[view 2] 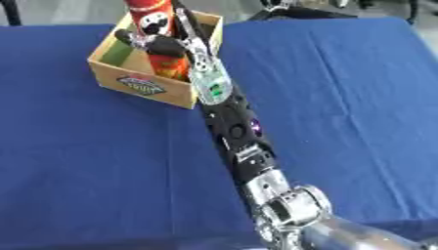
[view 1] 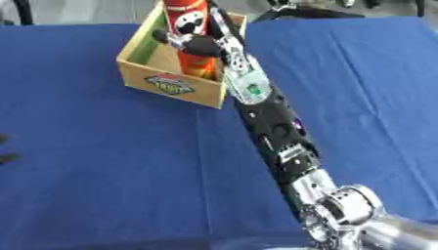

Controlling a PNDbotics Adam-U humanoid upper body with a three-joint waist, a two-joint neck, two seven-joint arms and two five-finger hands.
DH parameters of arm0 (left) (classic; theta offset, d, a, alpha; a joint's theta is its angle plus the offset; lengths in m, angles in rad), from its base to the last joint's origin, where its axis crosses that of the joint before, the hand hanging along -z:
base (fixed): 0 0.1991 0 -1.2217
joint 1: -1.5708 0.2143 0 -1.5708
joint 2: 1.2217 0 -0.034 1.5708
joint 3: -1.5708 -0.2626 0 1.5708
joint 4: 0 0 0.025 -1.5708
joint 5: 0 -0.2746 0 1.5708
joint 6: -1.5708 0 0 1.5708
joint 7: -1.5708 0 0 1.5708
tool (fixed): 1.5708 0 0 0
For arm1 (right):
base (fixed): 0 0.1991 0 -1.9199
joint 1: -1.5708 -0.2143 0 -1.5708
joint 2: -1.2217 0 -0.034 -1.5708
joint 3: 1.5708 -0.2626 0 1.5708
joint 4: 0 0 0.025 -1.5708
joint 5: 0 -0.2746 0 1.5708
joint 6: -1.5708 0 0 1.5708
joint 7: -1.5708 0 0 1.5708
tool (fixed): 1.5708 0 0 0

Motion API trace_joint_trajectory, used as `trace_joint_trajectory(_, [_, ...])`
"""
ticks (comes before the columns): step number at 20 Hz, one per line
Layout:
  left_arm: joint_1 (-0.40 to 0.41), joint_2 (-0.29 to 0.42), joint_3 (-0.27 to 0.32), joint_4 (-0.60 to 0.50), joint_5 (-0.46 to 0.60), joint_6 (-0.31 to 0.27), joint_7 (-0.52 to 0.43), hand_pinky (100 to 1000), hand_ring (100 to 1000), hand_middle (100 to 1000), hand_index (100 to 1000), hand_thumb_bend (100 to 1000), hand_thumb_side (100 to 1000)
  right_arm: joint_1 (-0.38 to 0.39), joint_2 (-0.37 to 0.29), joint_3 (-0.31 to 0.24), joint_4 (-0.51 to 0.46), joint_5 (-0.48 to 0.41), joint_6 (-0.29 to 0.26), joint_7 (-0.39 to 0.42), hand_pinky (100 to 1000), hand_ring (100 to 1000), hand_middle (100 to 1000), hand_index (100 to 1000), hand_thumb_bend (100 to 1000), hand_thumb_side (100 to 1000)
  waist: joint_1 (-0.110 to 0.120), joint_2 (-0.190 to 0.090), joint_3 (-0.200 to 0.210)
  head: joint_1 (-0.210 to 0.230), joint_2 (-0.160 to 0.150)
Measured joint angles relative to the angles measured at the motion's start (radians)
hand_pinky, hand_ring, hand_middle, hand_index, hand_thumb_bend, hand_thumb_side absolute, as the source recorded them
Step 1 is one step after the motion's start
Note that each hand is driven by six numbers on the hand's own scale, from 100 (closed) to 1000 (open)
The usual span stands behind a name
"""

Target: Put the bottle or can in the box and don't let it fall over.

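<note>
A tall red can (view 1: 191, 29) with a white face logo stands upright inside the open wooden box (view 1: 163, 83) at the table's far left-centre. My right hand (view 1: 198, 44) reaches from the lower right over the box's near right corner, its fingers and thumb spread open around the can. The can's base is hidden by the box wall, and its top runs out of view. At the left edge, dark fingertips (view 1: 7, 157) of my left hand just show.
A blue cloth (view 1: 102, 166) covers the whole table. My right forearm (view 1: 278, 134) lies diagonally across the middle. Dark chair or stand legs (view 1: 299, 7) show beyond the far edge.
</note>
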Motion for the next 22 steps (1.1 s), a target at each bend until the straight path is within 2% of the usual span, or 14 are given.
trace_joint_trajectory(5, [0.006,0.0,0.003,0.0,0.0,0.0,0.006,795,915,914,918,418,1000,0.014,-0.044,0.007,-0.063,-0.041,-0.013,-0.003,844,974,936,942,746,406,-0.004,0.0,-0.034,0.015,0.0])
trace_joint_trajectory(9, [0.015,0.001,0.012,0.0,0.0,0.001,0.014,795,915,915,918,420,1000,0.07,-0.101,0.018,-0.134,-0.107,-0.02,-0.012,831,963,932,943,701,460,-0.014,-0.002,-0.074,0.039,0.002])
trace_joint_trajectory(12, [0.018,0.001,0.018,0.001,0.0,0.002,0.022,794,915,915,919,420,1000,0.149,-0.147,0.019,-0.208,-0.183,-0.021,-0.031,801,939,905,942,674,488,-0.02,-0.004,-0.102,0.061,0.002])
trace_joint_trajectory(15, [0.021,0.004,0.024,0.001,-0.002,0.003,0.03,794,915,916,920,418,1000,0.256,-0.198,0.02,-0.287,-0.287,-0.016,-0.035,782,915,887,940,665,469,-0.024,-0.006,-0.132,0.081,0.003])
trace_joint_trajectory(19, [0.023,0.011,0.029,0.001,-0.003,0.002,0.038,794,916,917,921,418,1000,0.384,-0.263,0.026,-0.373,-0.407,-0.007,-0.01,771,888,864,922,657,448,-0.026,-0.007,-0.153,0.106,0.007])
trace_joint_trajectory(22, [0.024,0.014,0.031,0.001,-0.003,0.001,0.042,794,916,919,922,417,1000,0.472,-0.283,0.028,-0.431,-0.462,-0.008,0.017,767,881,852,916,645,445,-0.027,-0.007,-0.163,0.117,0.009])
